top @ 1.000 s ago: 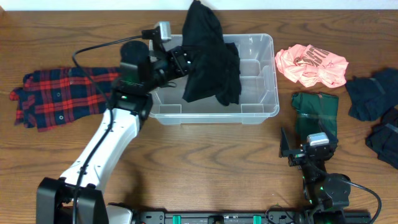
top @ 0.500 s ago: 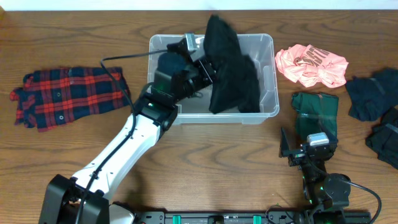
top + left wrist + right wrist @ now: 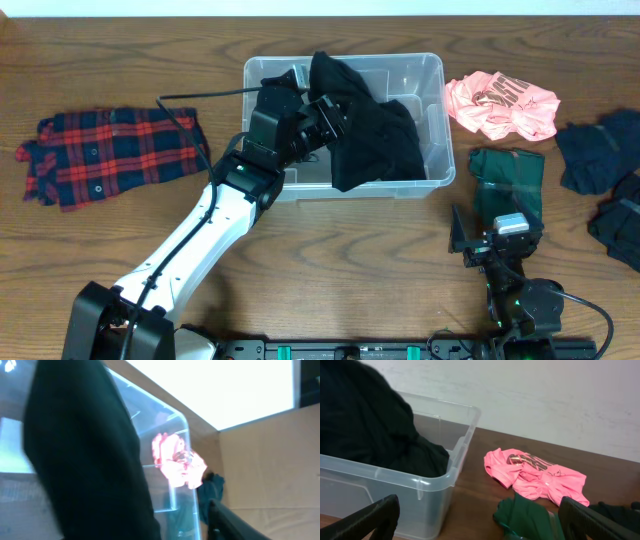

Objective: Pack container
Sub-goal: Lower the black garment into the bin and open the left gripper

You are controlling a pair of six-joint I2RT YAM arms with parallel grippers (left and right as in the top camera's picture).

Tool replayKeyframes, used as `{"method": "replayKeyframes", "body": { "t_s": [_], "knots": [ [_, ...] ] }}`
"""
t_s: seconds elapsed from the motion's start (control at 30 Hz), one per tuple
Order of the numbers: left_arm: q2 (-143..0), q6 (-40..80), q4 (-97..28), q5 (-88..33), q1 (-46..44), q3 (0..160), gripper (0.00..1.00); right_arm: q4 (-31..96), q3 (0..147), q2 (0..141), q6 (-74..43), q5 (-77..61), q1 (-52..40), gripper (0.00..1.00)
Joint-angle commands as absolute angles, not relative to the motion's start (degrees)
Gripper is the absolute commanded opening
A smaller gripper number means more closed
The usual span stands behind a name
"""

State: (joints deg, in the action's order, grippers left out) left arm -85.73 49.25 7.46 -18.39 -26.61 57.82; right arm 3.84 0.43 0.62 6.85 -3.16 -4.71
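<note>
The clear plastic container (image 3: 441, 120) stands at the back middle of the table. A black garment (image 3: 372, 140) lies bunched in its right half and rises above the rim. My left gripper (image 3: 325, 112) hovers over the bin's left half, against the cloth. In the left wrist view the black garment (image 3: 85, 460) covers the left side and hides one finger. The other finger (image 3: 227, 522) stands apart from the cloth, so the jaws are open. My right gripper (image 3: 497, 233) rests open near the front right, with nothing between its fingers (image 3: 367, 517).
A red plaid shirt (image 3: 110, 155) lies at the left. A pink garment (image 3: 500, 105) sits right of the bin, a green one (image 3: 508, 180) just in front of it, and dark blue clothes (image 3: 600, 150) at the right edge.
My left arm swung right over the bin and lowered the black garment into it. Its jaws have opened. The bin slid slightly right.
</note>
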Motion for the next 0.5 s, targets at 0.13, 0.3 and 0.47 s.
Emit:
{"method": "replayKeyframes", "body": {
  "t_s": [0.13,0.3,0.47],
  "knots": [
    [-84.53,38.85,2.81,-18.98,-22.55,59.64,0.63,4.05,0.32,0.27,6.04,-3.22,-3.68,0.99],
    [-84.53,31.31,-2.7,-18.96,-18.68,61.14,0.63,4.05,0.32,0.27,6.04,-3.22,-3.68,0.99],
    [-84.53,21.61,-8.49,-18.72,-15.88,65.87,0.63,4.05,0.32,0.27,6.04,-3.22,-3.68,0.99]
  ]
}}
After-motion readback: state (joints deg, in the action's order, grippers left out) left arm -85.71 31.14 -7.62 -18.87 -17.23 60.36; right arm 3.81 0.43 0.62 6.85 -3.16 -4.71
